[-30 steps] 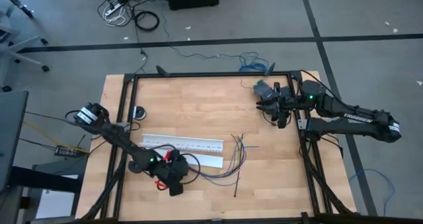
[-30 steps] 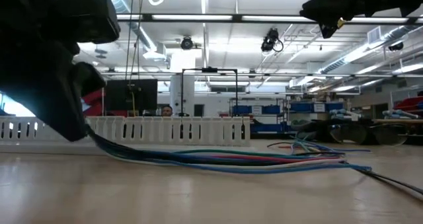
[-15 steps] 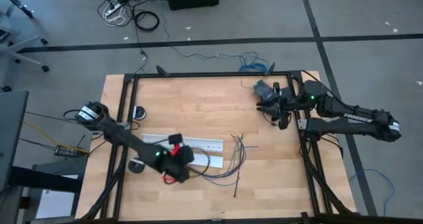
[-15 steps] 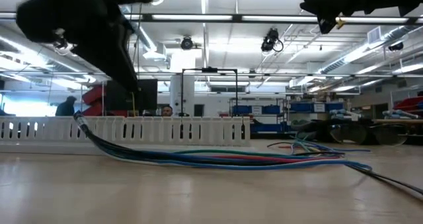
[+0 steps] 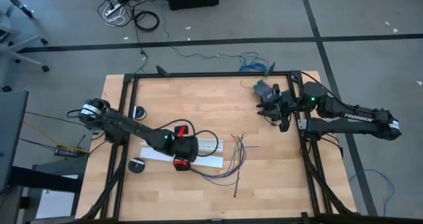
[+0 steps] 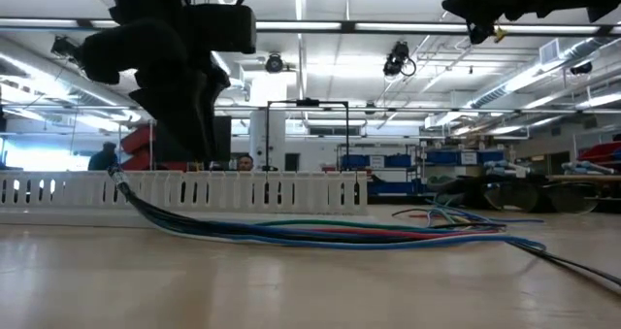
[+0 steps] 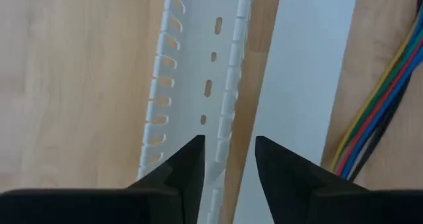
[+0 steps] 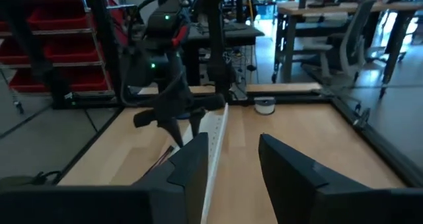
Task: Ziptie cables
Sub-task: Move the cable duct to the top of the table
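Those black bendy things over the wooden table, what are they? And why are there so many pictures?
They are two robot arms. One camera looks down from above, one sits low on the table, and one rides on each arm's wrist. The left claw hangs open and empty above the white slotted channel. The right claw waits, open and empty, near the table's far right corner. The cables, thin coloured wires, lie beside the channel, with the ziptie, a thin black strip, next to them.

The left arm [image 5: 142,133] hides the channel's [image 5: 215,145] middle in the high view. The ziptie [image 5: 237,186] looks too thin to make out its ends.
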